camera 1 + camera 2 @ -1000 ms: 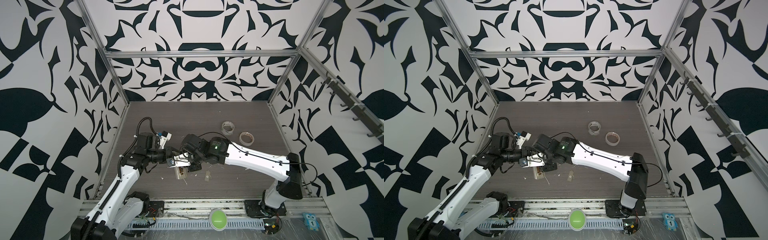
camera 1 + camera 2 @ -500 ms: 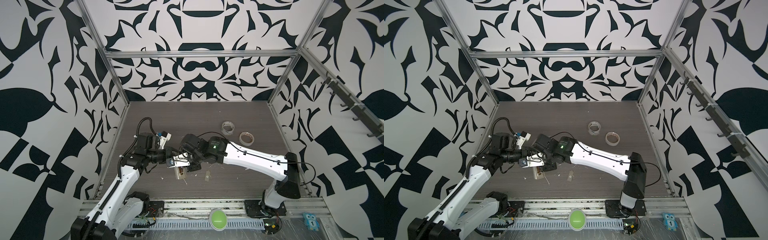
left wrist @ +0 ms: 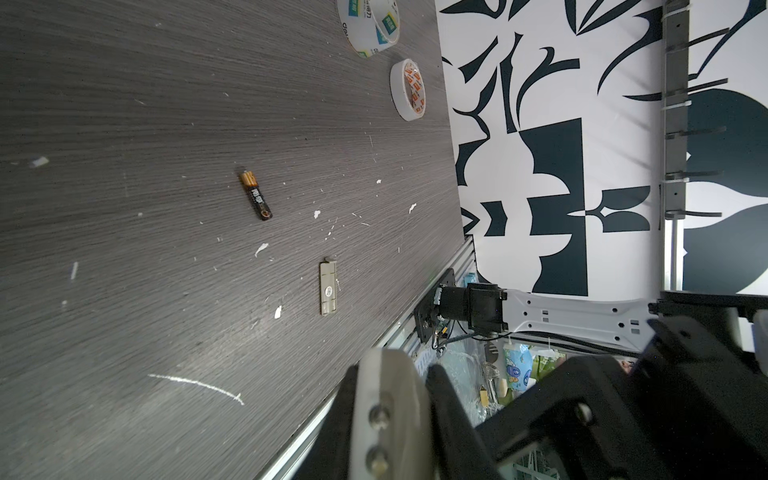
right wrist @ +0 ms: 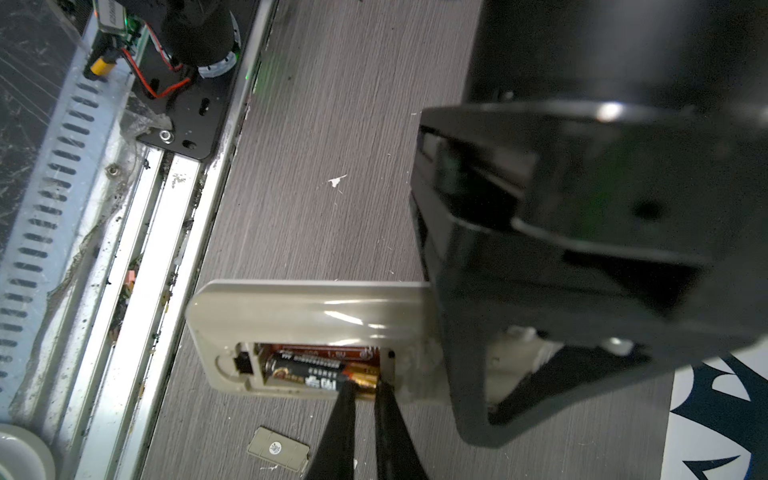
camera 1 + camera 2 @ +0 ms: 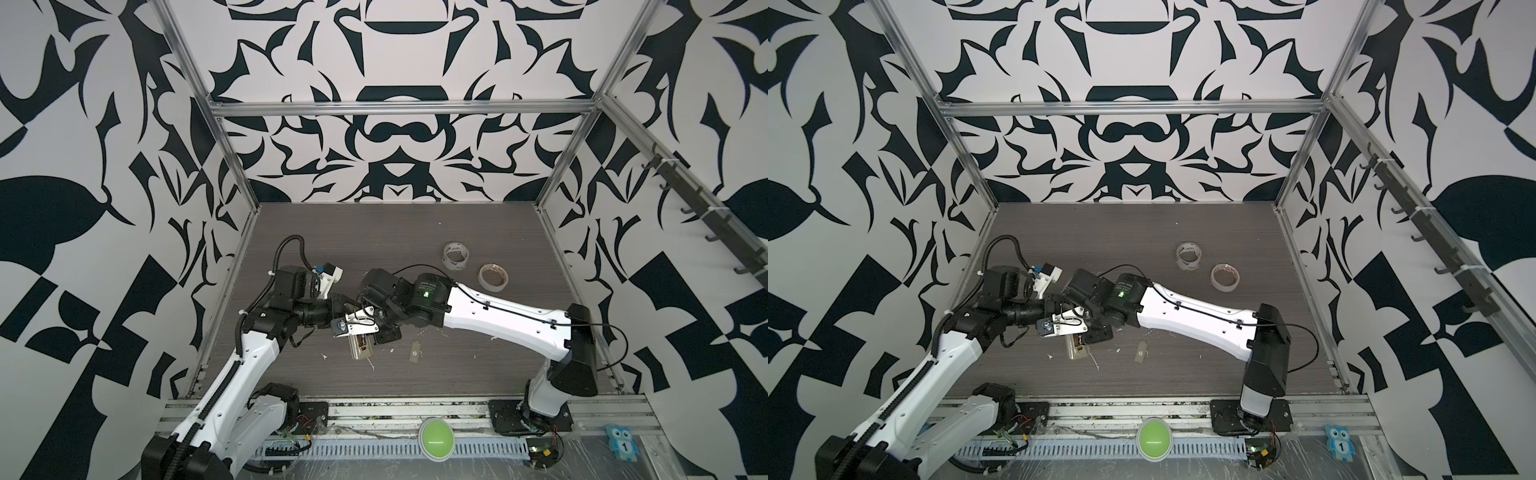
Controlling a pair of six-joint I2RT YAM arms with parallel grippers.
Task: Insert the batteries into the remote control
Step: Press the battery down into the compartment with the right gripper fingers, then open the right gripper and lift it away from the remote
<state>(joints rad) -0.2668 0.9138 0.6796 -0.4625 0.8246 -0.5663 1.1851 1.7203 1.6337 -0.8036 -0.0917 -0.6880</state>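
Observation:
The remote control (image 4: 311, 307) is held above the table, pale back up with its battery bay open, near the table's front left in both top views (image 5: 360, 347) (image 5: 1077, 349). My left gripper (image 3: 392, 374) is shut on the remote's far end; its black body (image 4: 540, 249) covers that end. One battery (image 4: 307, 372) sits in the bay. My right gripper (image 4: 365, 388) is shut on its gold end, with thin black fingers on either side. A second battery (image 3: 255, 195) lies loose on the table. In both top views the right gripper (image 5: 368, 337) (image 5: 1084, 334) hangs over the remote.
The small pale battery cover (image 5: 414, 352) (image 3: 328, 286) (image 4: 279, 449) lies on the table just right of the remote. Two tape rolls (image 5: 456, 255) (image 5: 493, 277) sit at the back right. The metal front rail (image 4: 137, 257) runs close to the remote's near end.
The right arm has shifted very slightly. The remote and the left arm stay where they were.

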